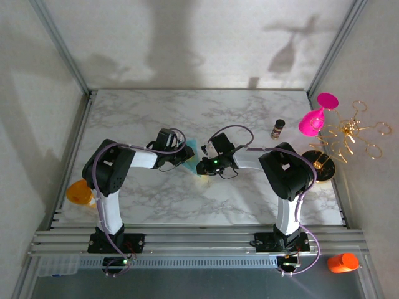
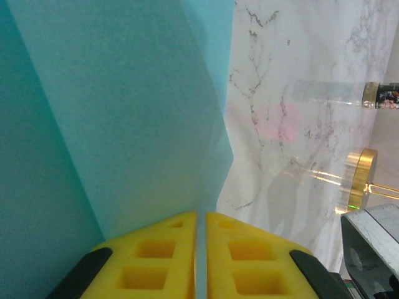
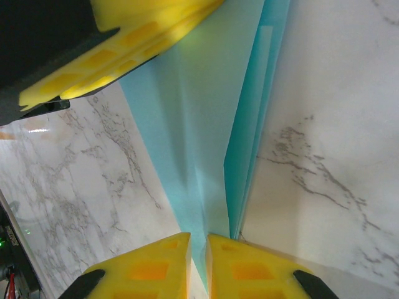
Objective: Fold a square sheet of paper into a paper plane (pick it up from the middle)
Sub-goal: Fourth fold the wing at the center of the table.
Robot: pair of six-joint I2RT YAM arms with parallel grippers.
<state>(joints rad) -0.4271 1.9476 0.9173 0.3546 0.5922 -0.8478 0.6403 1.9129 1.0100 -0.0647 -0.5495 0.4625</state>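
Elbows out, left gripper (image 2: 201,217) and right gripper (image 3: 198,242) nose to nose — both clamped on teal paper (image 2: 124,112).

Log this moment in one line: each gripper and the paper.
left gripper: shut on paper | right gripper: shut on paper | paper: teal, folded into layers, pinched between both grippers

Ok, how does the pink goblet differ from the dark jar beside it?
The pink goblet is bright pink and larger; the dark jar is nearly black and smaller. The goblet has a rounded bowl and flat foot; the jar is a cylinder. The goblet is nearer the gold wire stand than the jar. Both are near the table's far right.
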